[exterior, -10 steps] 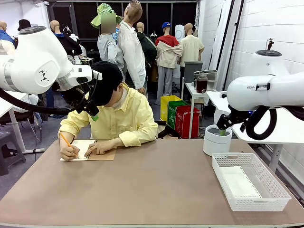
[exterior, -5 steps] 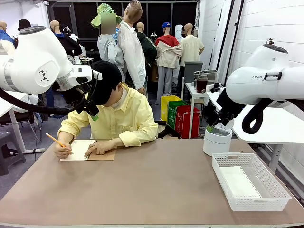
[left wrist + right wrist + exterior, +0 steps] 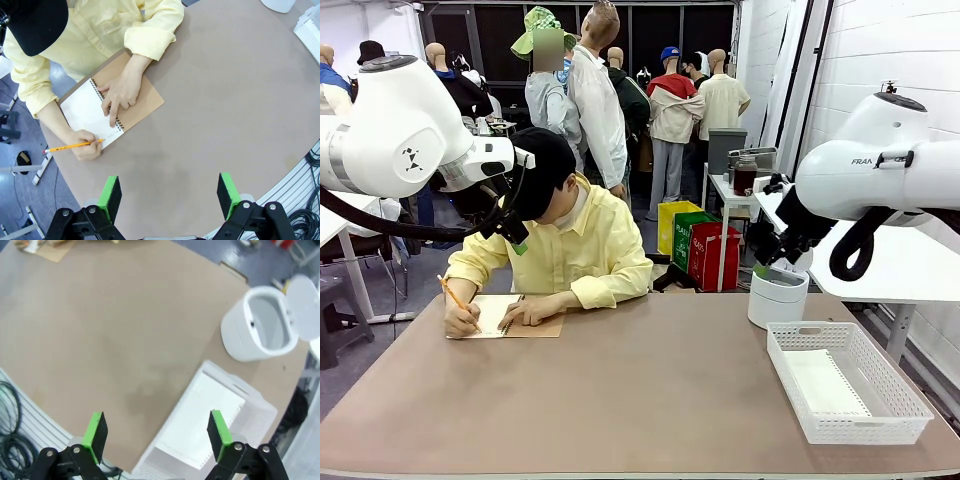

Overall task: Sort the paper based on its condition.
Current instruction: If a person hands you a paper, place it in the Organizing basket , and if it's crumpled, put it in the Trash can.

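A flat white sheet of paper [image 3: 825, 385] seems to lie in the white mesh basket [image 3: 880, 362] at the table's right; from the right wrist it shows as paper [image 3: 200, 417] inside the basket [image 3: 260, 422]. My right gripper [image 3: 763, 266] hangs open high over the table near the basket, and in its own view the right gripper [image 3: 156, 435] holds nothing. My left gripper [image 3: 517, 240] is raised in front of the person's head; the left gripper [image 3: 169, 196] is open and holds nothing.
The person writes with a pencil [image 3: 75, 146] in a tan-covered spiral notebook [image 3: 145, 95] at the far left, one hand pressing the page. The bin [image 3: 260, 330] has its lid flipped open. Bare tabletop [image 3: 640, 390] stretches between notebook and basket.
My right gripper has moved a little and now stands high over the table. The person's pencil hand has shifted on the notebook. The left arm is still.
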`<state>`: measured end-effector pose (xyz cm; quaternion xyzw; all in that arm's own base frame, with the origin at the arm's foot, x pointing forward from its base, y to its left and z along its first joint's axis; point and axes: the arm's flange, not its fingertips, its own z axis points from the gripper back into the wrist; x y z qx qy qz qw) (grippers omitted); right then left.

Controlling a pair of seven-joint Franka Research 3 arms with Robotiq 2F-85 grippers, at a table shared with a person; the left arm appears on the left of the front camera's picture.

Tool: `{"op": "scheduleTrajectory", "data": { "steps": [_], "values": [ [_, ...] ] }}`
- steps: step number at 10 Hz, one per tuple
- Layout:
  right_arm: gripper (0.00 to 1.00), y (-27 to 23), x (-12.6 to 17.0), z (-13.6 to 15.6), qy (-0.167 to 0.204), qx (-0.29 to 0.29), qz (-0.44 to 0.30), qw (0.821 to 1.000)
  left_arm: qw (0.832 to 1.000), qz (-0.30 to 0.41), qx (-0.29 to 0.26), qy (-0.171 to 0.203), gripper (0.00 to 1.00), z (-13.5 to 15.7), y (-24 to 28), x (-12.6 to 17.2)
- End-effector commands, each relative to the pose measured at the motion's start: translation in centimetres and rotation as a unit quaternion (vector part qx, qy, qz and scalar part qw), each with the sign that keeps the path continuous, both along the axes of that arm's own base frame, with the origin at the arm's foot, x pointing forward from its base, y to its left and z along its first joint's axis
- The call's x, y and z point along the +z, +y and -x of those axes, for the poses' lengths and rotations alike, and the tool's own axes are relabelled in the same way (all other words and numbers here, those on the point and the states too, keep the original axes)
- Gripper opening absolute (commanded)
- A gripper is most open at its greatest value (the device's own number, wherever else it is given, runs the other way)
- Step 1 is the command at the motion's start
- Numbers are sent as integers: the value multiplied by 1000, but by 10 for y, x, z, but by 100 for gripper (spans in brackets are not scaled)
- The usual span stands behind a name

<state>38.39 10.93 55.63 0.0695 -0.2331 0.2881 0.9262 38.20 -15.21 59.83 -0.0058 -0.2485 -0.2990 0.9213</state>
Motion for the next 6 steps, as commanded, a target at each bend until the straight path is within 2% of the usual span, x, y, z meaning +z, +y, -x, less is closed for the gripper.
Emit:
{"op": "scheduleTrajectory", "data": {
  "steps": [1, 4, 6],
  "values": [
    [100, 15, 11, 18, -41, 83, -47, 995, 1000, 0, 0, -2, 100, 0, 2, 2],
    [100, 35, 31, 49, -84, 156, -64, 982, 1000, 0, 0, -2, 100, 0, 2, 2],
    [100, 39, 37, 65, -117, 181, -86, 973, 1000, 0, 0, -2, 100, 0, 2, 2]
  ]
}}
